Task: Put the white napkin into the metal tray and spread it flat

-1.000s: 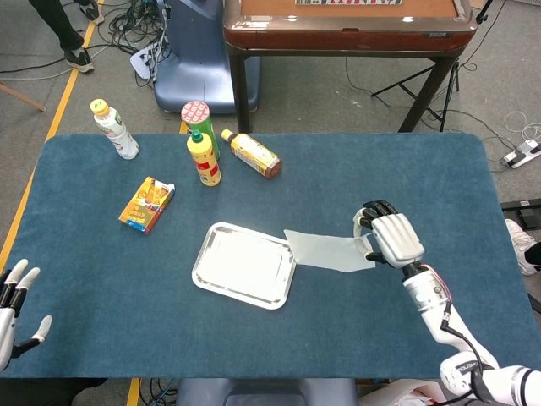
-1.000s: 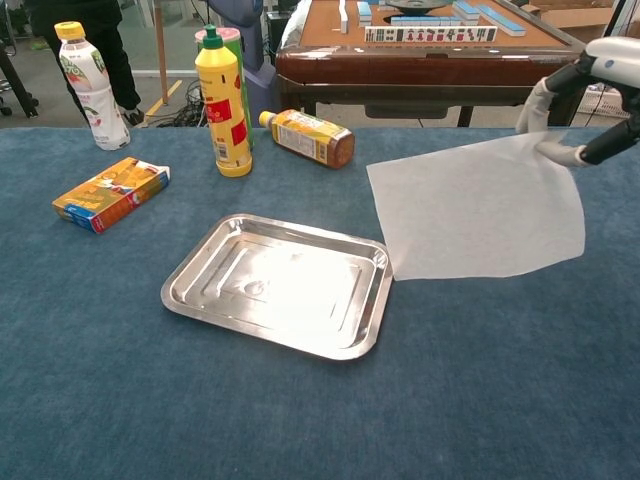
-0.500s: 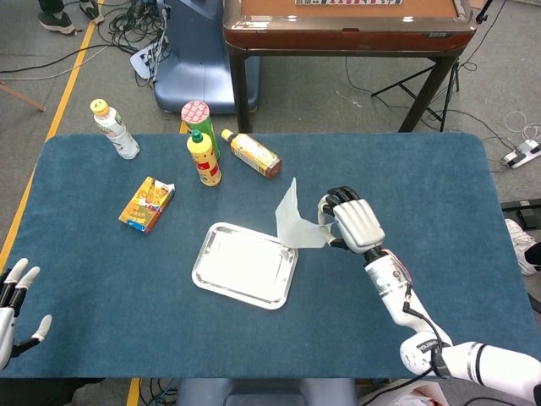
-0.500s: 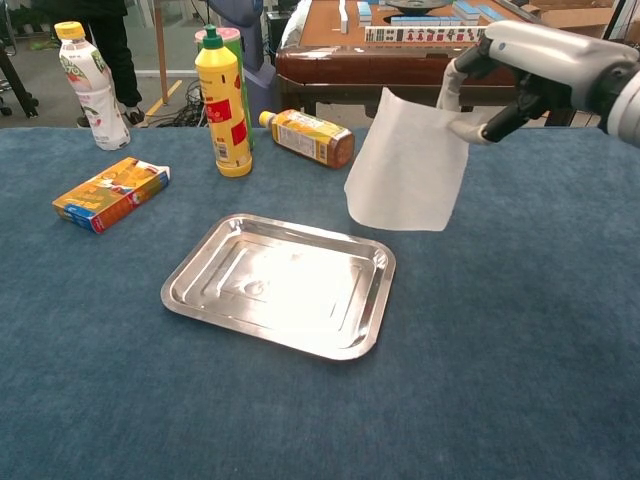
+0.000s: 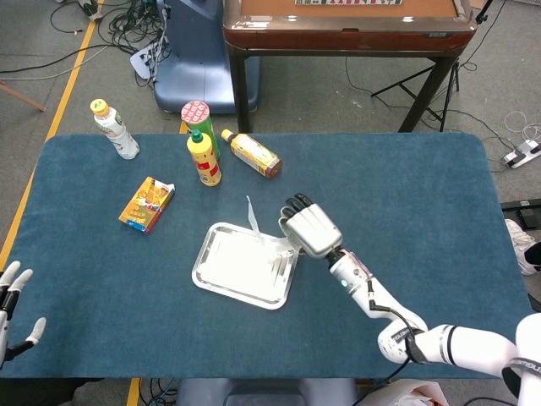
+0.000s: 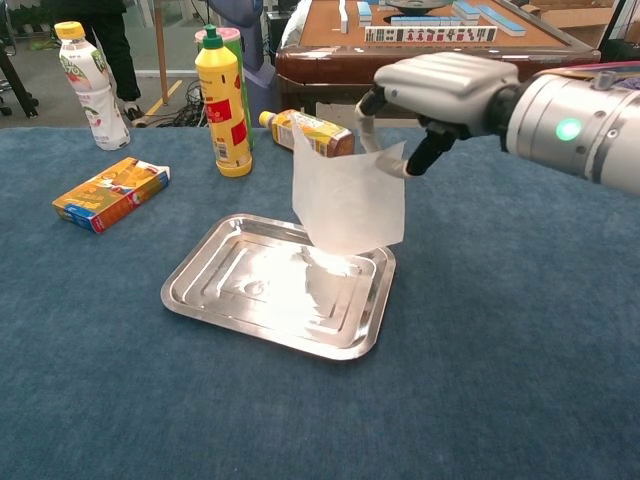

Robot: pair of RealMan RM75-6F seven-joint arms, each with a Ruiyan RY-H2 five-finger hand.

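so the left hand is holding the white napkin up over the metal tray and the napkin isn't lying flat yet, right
Not quite: it is the right hand that holds the white napkin, not the left. The chest view shows it pinching the napkin's top edge so the sheet hangs over the right part of the metal tray, not yet flat. The left hand is open at the table's near left edge in the head view.

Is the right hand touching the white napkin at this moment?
Touching. In the chest view the right hand pinches the upper edge of the white napkin between its fingers, and the sheet hangs from them over the metal tray.
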